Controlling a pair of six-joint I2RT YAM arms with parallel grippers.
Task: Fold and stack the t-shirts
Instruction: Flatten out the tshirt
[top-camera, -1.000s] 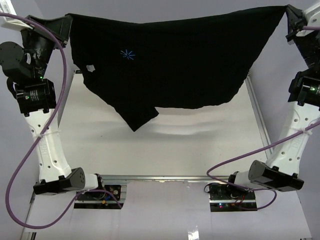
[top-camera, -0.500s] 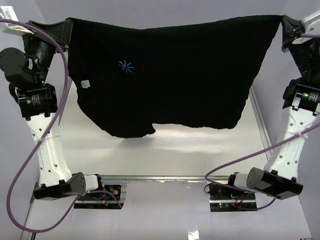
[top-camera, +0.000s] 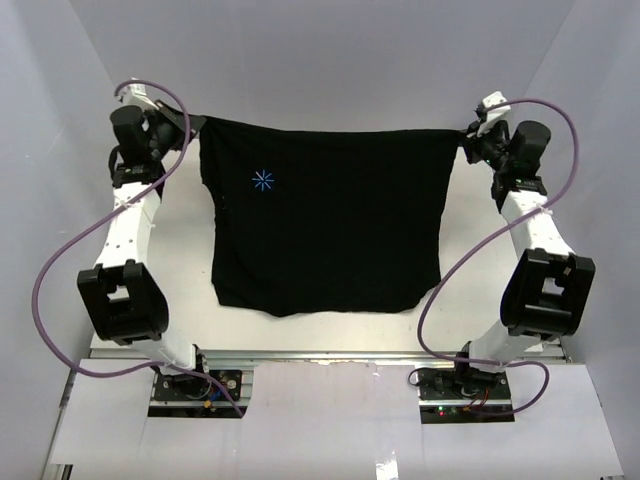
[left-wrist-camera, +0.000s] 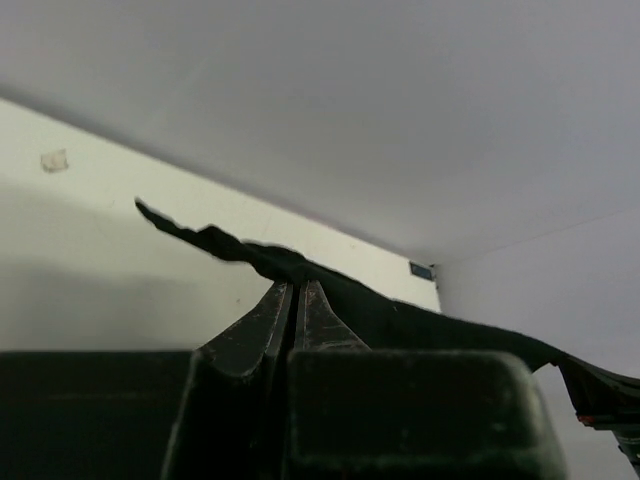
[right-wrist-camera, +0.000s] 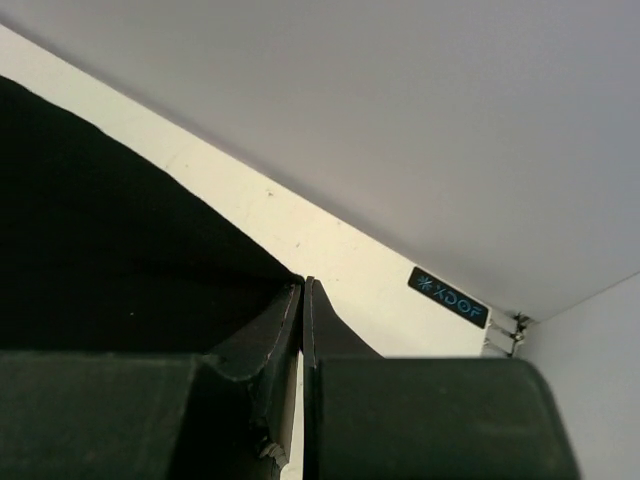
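Plain black short-sleeved fabric t-shirt (top-camera: 325, 235) is stretched wide over the white table (top-camera: 180, 270). Left gripper (top-camera: 188, 124) is clamped on one far corner, right gripper (top-camera: 468, 140) on the other. Spreading step, fold not yet begun. Next likely calls for laying the shirt flat and letting go evenly.

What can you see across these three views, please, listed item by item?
t-shirt: 1, black, spread over the table, its far edge stretched between the two grippers
star mark: 1, blue, on the t-shirt near its far left corner
table: 1, white, under the t-shirt
label: 1, dark with blue lettering, at the table's far edge
cables: 2, purple, one looping beside each arm
circuit boards: 2, dark, at the near edge by the arm bases
arms: 2, white and black, either side of the t-shirt
left gripper: 1, black, shut on the far left corner
right gripper: 1, black, shut on the far right corner
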